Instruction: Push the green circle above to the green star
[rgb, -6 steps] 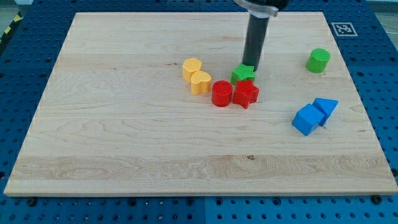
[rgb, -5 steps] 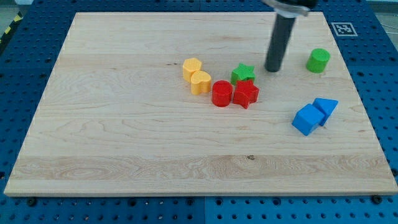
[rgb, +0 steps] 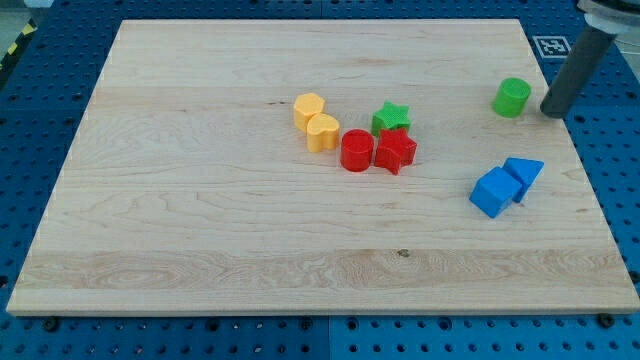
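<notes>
The green circle (rgb: 511, 97) stands near the board's right edge, in the view's upper right. The green star (rgb: 391, 117) lies near the middle of the board, well to the circle's left, touching the red star (rgb: 396, 150) below it. My tip (rgb: 553, 112) rests just right of the green circle, with a small gap between them. The dark rod rises from it toward the view's top right corner.
A red circle (rgb: 357, 150) sits left of the red star. Two yellow blocks (rgb: 316, 122) lie further left. A blue cube (rgb: 494, 192) and a blue triangle (rgb: 523, 173) sit at the lower right. The wooden board (rgb: 200, 200) lies on a blue pegboard table.
My tip has moved from beside the green star rightward across the board, past the green circle to its right side. No block has moved.
</notes>
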